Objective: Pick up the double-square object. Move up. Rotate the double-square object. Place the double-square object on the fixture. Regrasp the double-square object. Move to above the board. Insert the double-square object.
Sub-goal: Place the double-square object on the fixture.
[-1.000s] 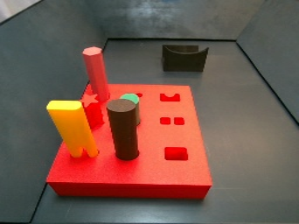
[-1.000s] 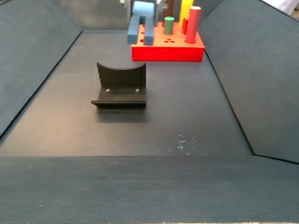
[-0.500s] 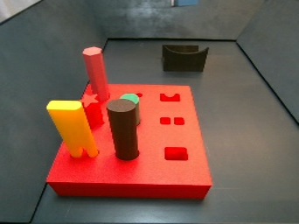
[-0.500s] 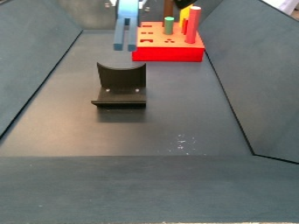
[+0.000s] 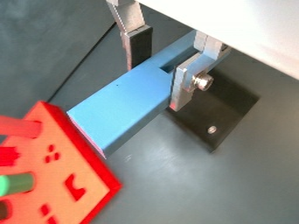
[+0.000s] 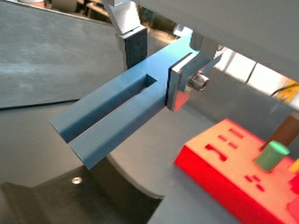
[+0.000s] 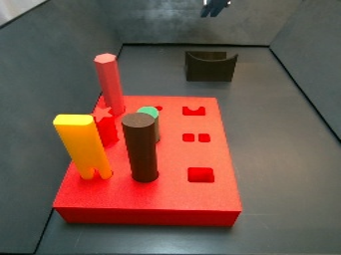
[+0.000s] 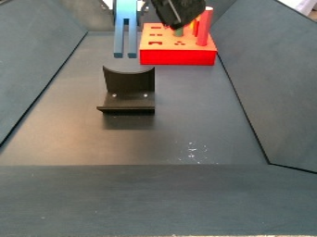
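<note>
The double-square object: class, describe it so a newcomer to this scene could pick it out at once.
Start at the red board at the far end of the floor, then look to the dark fixture before it. Above the fixture, the gripper is shut on the double-square object: the only slate-blue peg, long and slim, while the other pegs stand in the board.

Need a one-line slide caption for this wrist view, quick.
Gripper shut on the blue double-square object, held above the dark fixture beside the red board.
</note>
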Robot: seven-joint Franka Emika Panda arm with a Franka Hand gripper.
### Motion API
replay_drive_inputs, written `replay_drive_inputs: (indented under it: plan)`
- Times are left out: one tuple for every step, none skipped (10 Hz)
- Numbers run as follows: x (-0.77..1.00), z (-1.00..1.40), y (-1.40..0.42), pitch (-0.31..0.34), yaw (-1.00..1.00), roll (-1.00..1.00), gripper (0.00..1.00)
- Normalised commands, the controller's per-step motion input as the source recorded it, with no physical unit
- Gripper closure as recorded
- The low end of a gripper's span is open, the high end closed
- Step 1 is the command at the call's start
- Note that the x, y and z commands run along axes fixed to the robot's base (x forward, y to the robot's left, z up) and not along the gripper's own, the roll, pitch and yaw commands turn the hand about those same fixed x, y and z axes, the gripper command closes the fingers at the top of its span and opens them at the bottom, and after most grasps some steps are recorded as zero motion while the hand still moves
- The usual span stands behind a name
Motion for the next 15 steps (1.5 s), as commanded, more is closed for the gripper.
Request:
replay_drive_inputs:
  plan:
    - [0.06,-0.01,0.03,0.037,-0.12,-0.29,1.0]
    - [0.06,-0.01,0.03,0.029,-0.11,-0.2,1.0]
    - [0.13,-1.0,0.13,0.222,-0.04,-1.0,1.0]
    - [0.13,-1.0,0.13,0.215,-0.05,-1.0,1.0]
    - [0.15,-1.0,0.14,0.236,-0.11,-0.93,1.0]
    - [0.15,-1.0,0.14,0.228,-0.13,-0.83,1.0]
    - [0.16,-1.0,0.14,0.159,-0.18,-0.55,1.0]
    - [0.16,-1.0,0.14,0.13,-0.2,-0.44,1.0]
    - [0.17,-1.0,0.13,0.089,-0.2,-0.28,1.0]
    - [0.18,-1.0,0.13,0.038,-0.19,-0.18,1.0]
    - [0.15,-0.78,0.11,0.006,-0.18,-0.16,1.0]
    - [0.12,-0.58,0.08,-0.016,-0.16,-0.15,1.0]
    - [0.09,-0.39,0.11,-0.052,-0.12,-0.1,1.0]
    - [0.07,-0.35,0.13,-0.063,-0.1,-0.09,1.0]
    - [0.07,-0.35,0.13,-0.063,-0.1,-0.09,1.0]
